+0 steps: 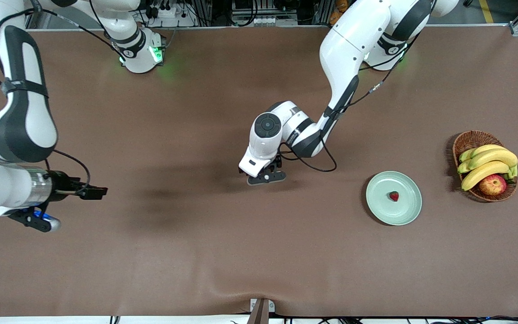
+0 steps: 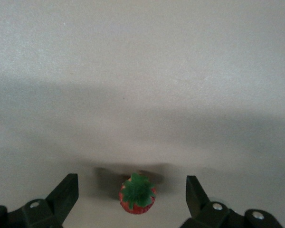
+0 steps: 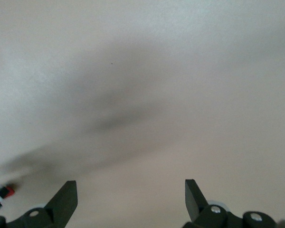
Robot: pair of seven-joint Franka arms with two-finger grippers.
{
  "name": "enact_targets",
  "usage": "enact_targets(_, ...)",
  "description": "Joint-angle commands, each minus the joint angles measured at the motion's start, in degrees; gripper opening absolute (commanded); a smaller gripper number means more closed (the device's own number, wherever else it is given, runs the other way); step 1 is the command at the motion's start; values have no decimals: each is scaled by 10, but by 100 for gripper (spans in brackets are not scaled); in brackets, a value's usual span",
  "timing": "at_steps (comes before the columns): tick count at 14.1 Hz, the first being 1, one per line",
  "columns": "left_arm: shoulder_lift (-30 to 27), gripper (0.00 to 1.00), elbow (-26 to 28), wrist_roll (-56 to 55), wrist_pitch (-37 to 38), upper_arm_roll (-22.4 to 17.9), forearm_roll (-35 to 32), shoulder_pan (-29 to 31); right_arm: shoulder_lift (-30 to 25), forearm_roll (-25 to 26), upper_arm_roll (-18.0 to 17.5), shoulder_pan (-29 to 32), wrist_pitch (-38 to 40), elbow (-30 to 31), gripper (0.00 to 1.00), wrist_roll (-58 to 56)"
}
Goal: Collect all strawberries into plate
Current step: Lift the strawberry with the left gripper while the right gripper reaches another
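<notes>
On the plate, near its centre, lies one strawberry, red w/ a dark cap. Plate sits on the brown table toward the left arm's end, just beside a wicker basket holding bananas and an apple.

A second strawberry shows in the left wrist view only: upright on the cloth, green cap up, between the left gripper's fingers w/ clear gaps both sides, not touched. In the front view this berry is hidden under the arm's hand. Third berry not seen in any view.

Left gripper: down low over mid-table, jaws spread wide, released, nothing grasped.

Right gripper: at the right arm's end of the table, up over bare cloth, jaws likewise spread wide per its wrist view, empty. Arm moves.
</notes>
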State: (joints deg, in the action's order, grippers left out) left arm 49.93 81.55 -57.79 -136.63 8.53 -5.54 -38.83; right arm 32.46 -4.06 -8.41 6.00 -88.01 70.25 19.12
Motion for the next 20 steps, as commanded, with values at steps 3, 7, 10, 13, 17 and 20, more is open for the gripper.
enact_targets(3, 15, 100, -17, 4, -2, -8, -14, -15, -28, 9, -2, 54, 4, 36, 100, -116)
enact_targets(7, 15, 65, -16, 2, -2, -7, -13, -15, -43, 26, 33, 62, -7, 65, 100, -213)
enact_targets(10, 15, 38, -17, 0, -2, -7, -13, -14, -80, 27, 67, 62, -61, 138, 100, -278)
enact_targets(13, 15, 0, -16, -4, -2, -6, -10, -14, -118, 27, 106, 63, -165, 248, 100, -352)
enact_targets(17, 12, 0, -16, -4, -2, -6, -7, -12, -114, 27, 145, 87, -278, 321, 100, -459)
enact_targets(20, -2, 0, -16, -34, 0, -6, -7, -8, -112, 27, 148, 103, -363, 371, 100, -491)
